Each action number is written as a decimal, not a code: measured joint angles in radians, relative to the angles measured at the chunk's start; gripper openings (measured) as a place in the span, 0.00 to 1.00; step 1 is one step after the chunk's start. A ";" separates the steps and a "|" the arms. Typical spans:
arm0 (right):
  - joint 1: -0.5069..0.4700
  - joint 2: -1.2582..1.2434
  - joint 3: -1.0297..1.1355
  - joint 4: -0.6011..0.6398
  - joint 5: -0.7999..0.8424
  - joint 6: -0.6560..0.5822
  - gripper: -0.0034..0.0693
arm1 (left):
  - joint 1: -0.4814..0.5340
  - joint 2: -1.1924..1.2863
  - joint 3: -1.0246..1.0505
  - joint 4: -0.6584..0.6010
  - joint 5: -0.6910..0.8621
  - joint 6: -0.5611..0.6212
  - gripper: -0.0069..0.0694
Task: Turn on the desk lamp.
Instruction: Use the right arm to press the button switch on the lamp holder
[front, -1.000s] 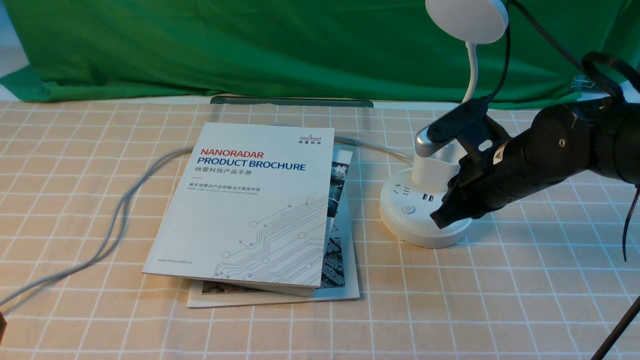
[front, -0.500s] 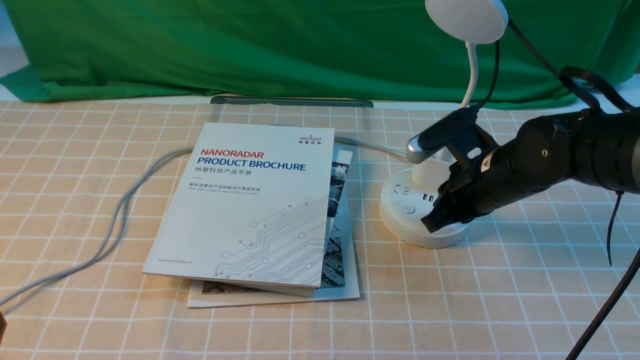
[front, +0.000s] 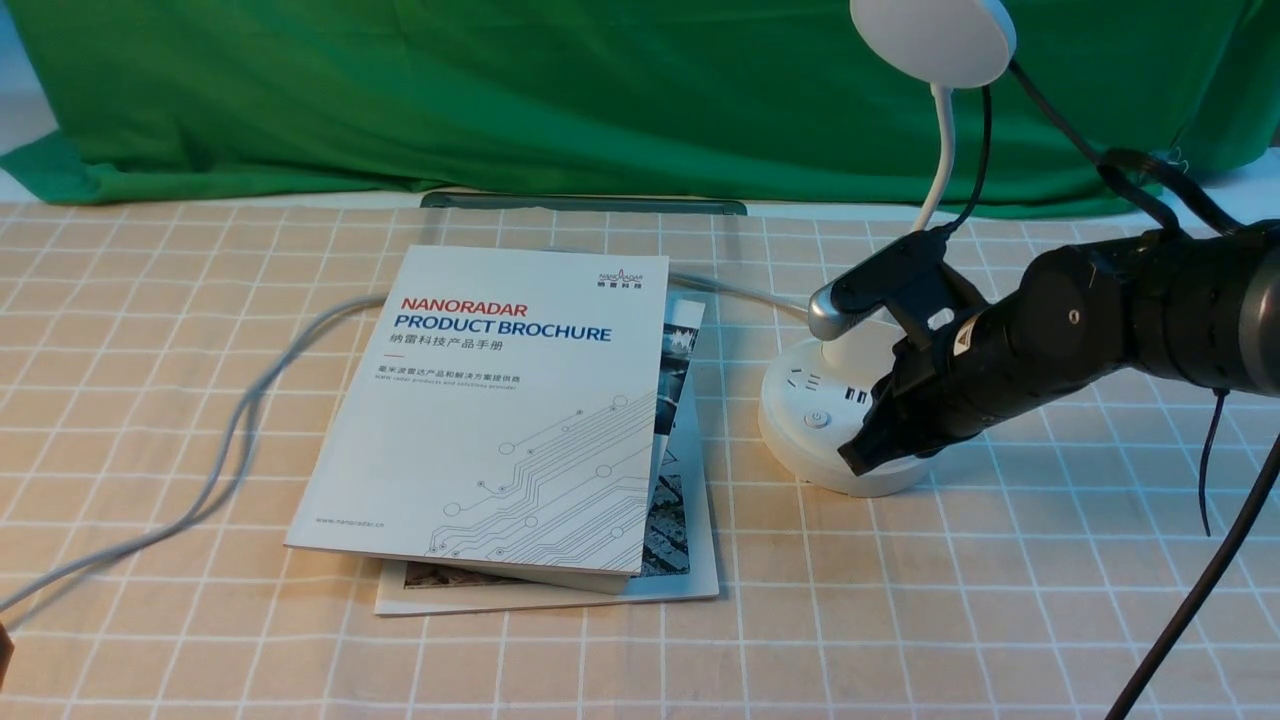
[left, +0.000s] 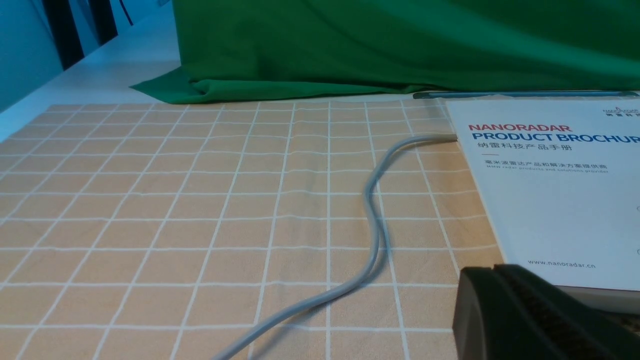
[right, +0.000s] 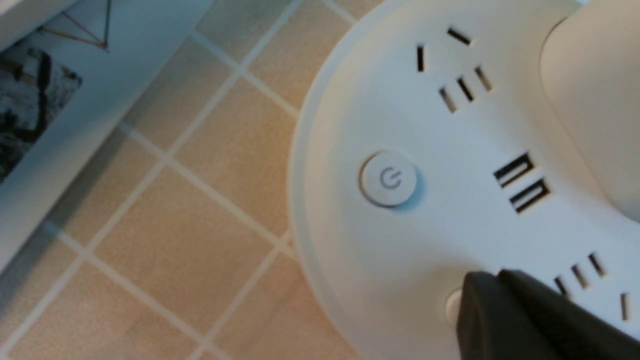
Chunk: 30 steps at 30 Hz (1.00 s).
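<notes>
Right pincer, jaws together, empty, over the desk lamp near its base rim; bare tablecloth alongside.

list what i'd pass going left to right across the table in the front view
grey power cable → white glossy product brochure → white plastic desk lamp, at its round base → black right arm
</notes>
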 joint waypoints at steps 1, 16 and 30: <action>0.000 0.001 -0.001 0.001 0.001 0.000 0.16 | 0.000 0.000 0.000 0.000 0.000 0.000 0.12; 0.001 0.030 -0.020 0.002 0.028 -0.007 0.17 | 0.000 0.000 0.000 0.000 0.000 0.000 0.12; 0.010 -0.050 -0.005 -0.006 0.144 0.030 0.18 | 0.000 0.000 0.000 0.000 0.000 0.000 0.12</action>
